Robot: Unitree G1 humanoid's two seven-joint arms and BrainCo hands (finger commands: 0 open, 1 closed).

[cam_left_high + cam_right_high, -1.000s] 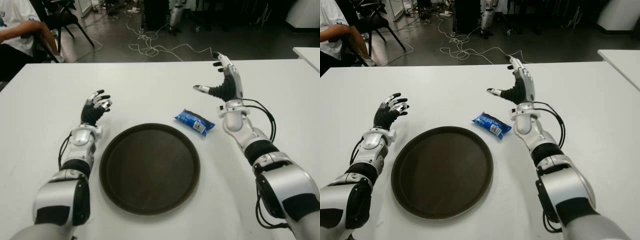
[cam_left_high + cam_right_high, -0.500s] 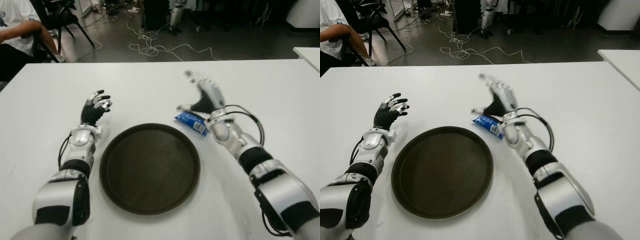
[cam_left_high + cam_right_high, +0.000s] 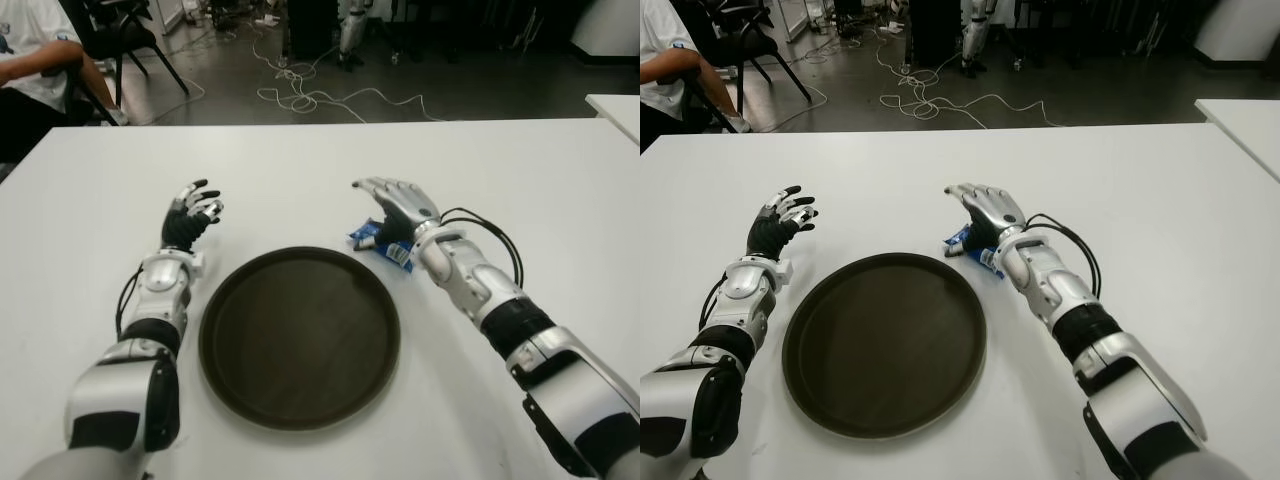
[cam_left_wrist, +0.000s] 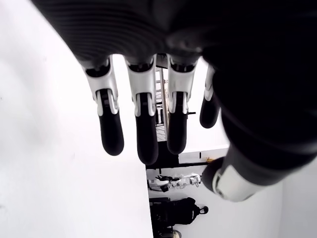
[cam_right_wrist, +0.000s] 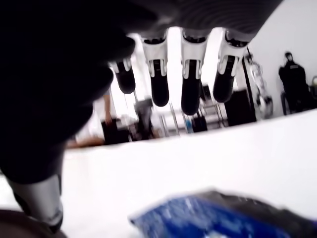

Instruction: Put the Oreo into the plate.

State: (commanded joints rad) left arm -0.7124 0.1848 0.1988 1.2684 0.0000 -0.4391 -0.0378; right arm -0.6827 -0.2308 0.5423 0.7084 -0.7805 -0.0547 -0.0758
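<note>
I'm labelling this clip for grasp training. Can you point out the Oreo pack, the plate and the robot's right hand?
Oreo pack [image 3: 397,252]: left eye view, on its blue end showing beside the wrist.
plate [image 3: 300,335]: left eye view, on its bare dark floor.
right hand [image 3: 400,204]: left eye view, on the back of the hand.

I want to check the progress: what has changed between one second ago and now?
The right hand swung from upright, beyond the Oreo pack, down over it, palm down, fingers open; no grasp yet. The pack, the plate and the left hand, left of the plate, stayed in place.
</note>
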